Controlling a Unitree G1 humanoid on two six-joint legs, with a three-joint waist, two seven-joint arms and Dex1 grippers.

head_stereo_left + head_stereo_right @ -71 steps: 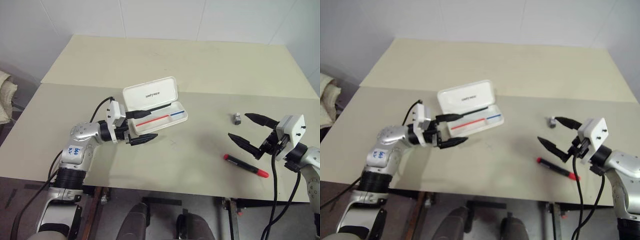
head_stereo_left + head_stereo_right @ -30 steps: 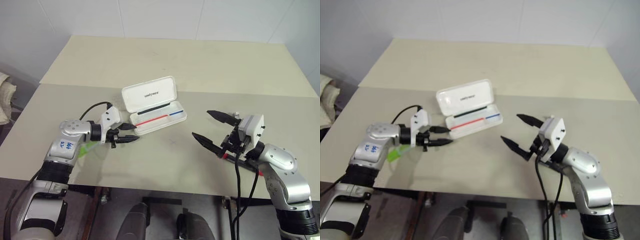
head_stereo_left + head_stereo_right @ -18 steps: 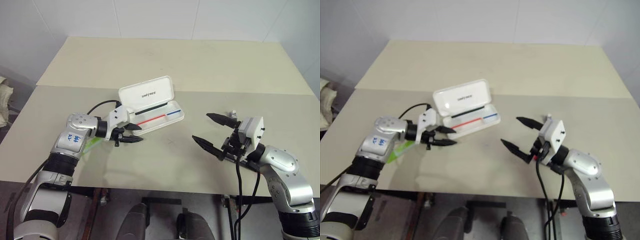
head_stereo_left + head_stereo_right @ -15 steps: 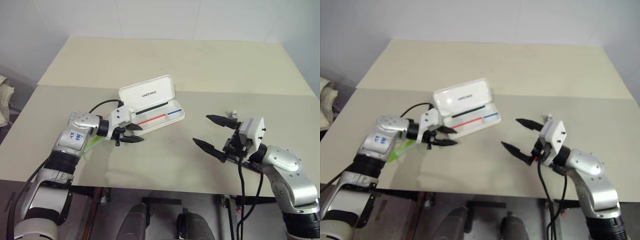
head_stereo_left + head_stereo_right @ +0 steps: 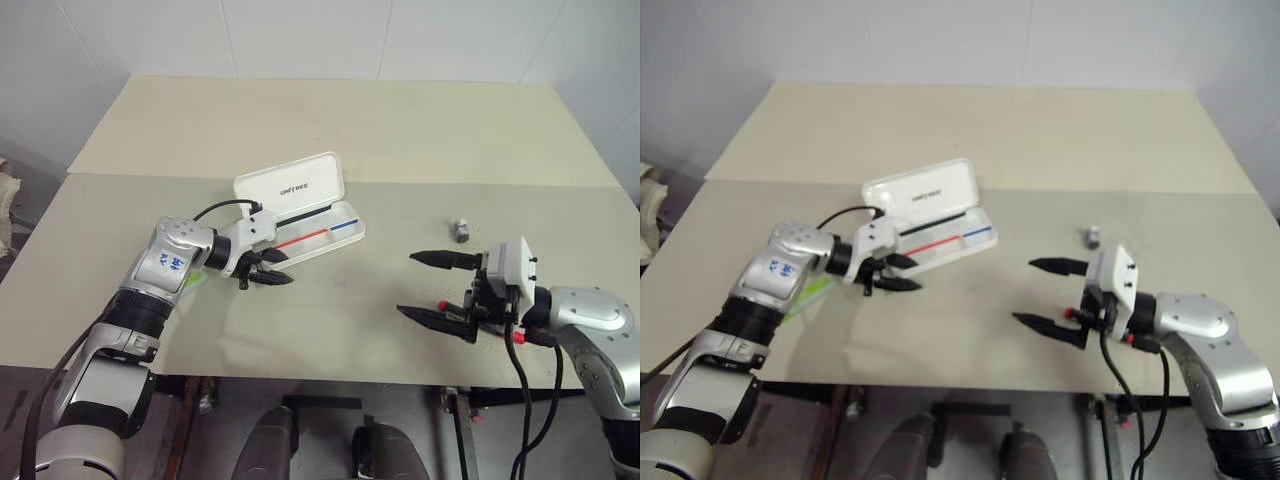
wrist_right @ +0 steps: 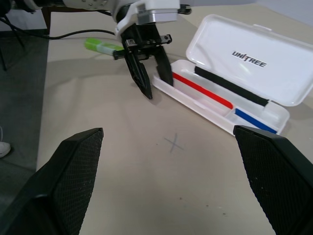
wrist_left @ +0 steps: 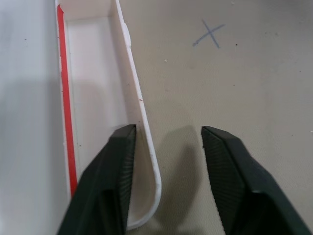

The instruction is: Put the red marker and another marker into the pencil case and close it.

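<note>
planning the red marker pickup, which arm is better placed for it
Right. The red marker lies under the right gripper, whose jaws stand wide open. The left gripper is far off at the pencil case, its jaws straddling the tray's end wall.

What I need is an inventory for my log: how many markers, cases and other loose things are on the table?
Markers: 2 (slim black marker with a red cap, partly hidden; pale lime-green highlighter)
Cases: 1 (white hard plastic hinged pencil case, open)
Other: 1 (small grey object, too small to identify)
Total: 4
</note>
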